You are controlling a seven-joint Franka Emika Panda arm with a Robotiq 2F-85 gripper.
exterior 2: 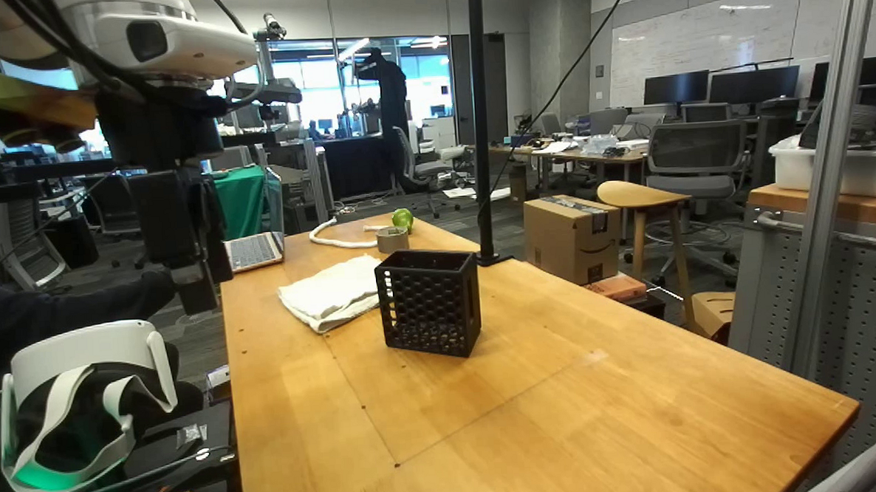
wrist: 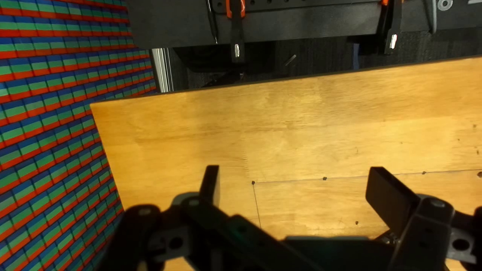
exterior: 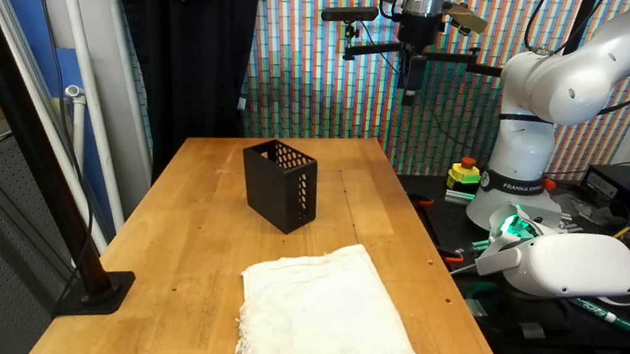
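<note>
My gripper (wrist: pixel 295 177) is open with its two dark fingers wide apart and nothing between them. In both exterior views the gripper (exterior: pixel 410 84) (exterior 2: pixel 192 279) hangs pointing down, high up, touching nothing. Below it in the wrist view is the bare wooden table top (wrist: pixel 286 143). A black box with honeycomb holes and an open top (exterior: pixel 277 192) stands upright on the table; it also shows in an exterior view (exterior 2: pixel 427 302). A folded white towel (exterior: pixel 321 326) lies flat beside the box, and in an exterior view (exterior 2: pixel 333 291) it is partly behind it.
A roll of tape (exterior 2: pixel 392 239), a green round thing (exterior 2: pixel 402 219), a white cord (exterior 2: pixel 342 241) and a laptop (exterior 2: pixel 255 252) lie at the table's far end. A black pole (exterior: pixel 80 237) stands at the table edge. A white headset (exterior: pixel 572 266) lies near the robot base.
</note>
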